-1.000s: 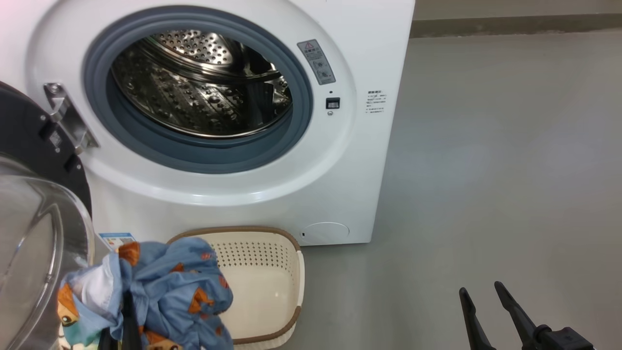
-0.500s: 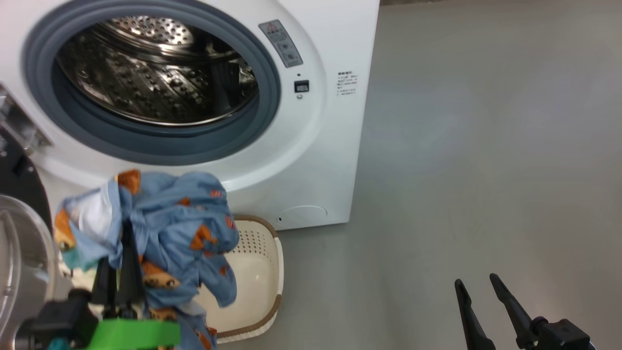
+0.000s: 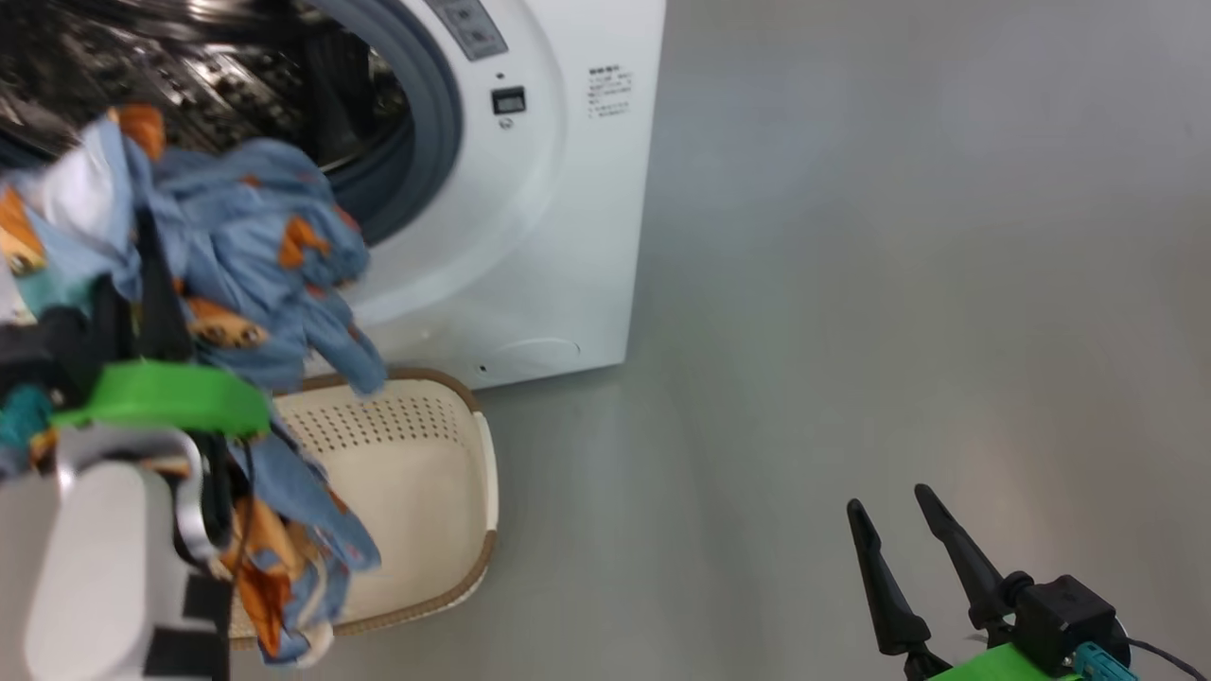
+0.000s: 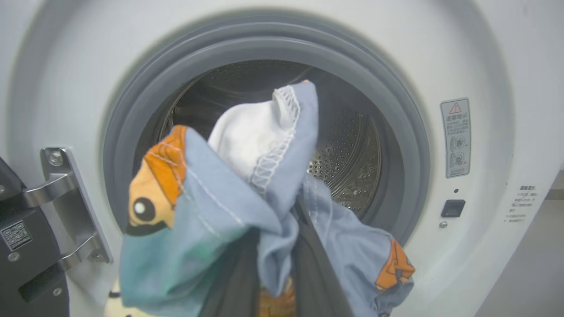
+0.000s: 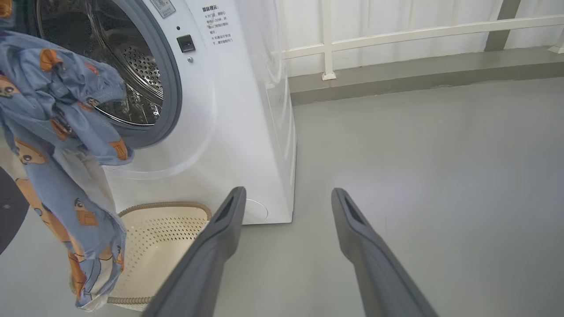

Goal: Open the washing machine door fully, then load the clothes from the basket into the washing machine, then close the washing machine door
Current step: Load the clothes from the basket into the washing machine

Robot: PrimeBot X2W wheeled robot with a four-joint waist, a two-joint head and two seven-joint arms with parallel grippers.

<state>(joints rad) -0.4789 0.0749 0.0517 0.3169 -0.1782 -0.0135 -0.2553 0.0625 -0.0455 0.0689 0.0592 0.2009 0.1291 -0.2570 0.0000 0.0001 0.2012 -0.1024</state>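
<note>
The left end effector [image 4: 275,246] is clenched on the clothes [image 4: 211,198], its two dark fingers pinching a fold of blue fabric printed with orange figures, with a cream-white piece bunched at the top. The bundle hangs in the air right before the mouth of the washing machine [image 3: 568,236], framed by the grey rubber ring [image 4: 396,132], with the perforated steel drum [image 4: 348,163] behind it; whether any cloth has crossed the ring I cannot tell. A long tail of fabric trails toward six o'clock from the grip, down over the left part of the basket [image 3: 487,473]; I cannot say whether it touches. The basket sits on the grey floor [image 3: 851,284] just beside the foot of the machine, at six o'clock of the opening, its perforated cream wall and bottom showing. The washing machine door [image 4: 17,246] stands swung open at nine o'clock of the opening, its black rim carried on a metal hinge [image 4: 66,207]. At three o'clock of the ring are a warning label [image 4: 456,136] and a small black latch socket [image 4: 453,208]. The right end effector [image 3: 889,499] is released, fingers spread and grasping nothing, hovering over the floor at about four o'clock from the machine, well apart from basket and clothes.
</note>
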